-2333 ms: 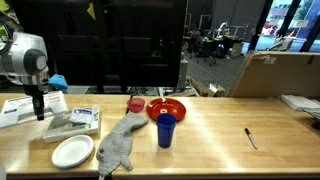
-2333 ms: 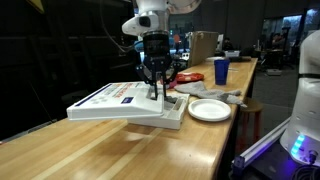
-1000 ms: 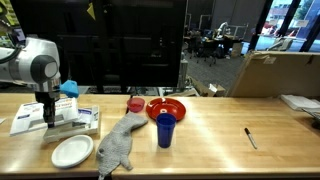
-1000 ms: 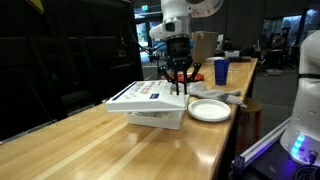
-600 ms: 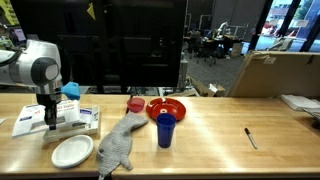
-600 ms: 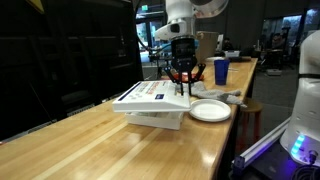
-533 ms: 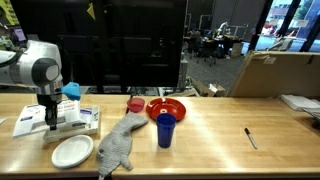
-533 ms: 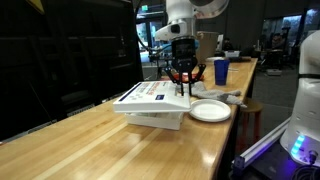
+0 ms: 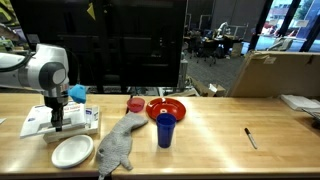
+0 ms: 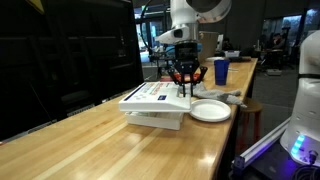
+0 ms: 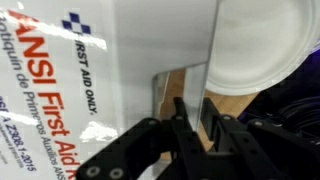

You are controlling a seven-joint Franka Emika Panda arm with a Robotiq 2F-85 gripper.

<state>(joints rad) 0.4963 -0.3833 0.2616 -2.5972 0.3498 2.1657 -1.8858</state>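
Note:
My gripper [image 9: 57, 113] is shut on the edge of a flat white first aid box [image 9: 38, 123] with blue print. It holds the box just above, or resting on, a second white box [image 10: 162, 116] on the wooden table; I cannot tell whether they touch. In the other exterior view the gripper [image 10: 184, 90] hangs straight down at the held box's right edge. In the wrist view the fingers [image 11: 181, 112] pinch the box's thin white wall [image 11: 110, 60], with the white plate [image 11: 265, 40] beside it.
A white plate [image 9: 72, 151] lies in front of the boxes. A grey cloth [image 9: 118, 145], a blue cup [image 9: 165, 130], a red bowl [image 9: 166, 108] and a small red cup [image 9: 135, 104] sit mid-table. A black marker [image 9: 250, 138] and a cardboard box [image 9: 275, 75] are farther off.
The gripper has carried the first aid box sideways along the table and lower, so it is now only partly over the second white box. The other objects have not moved.

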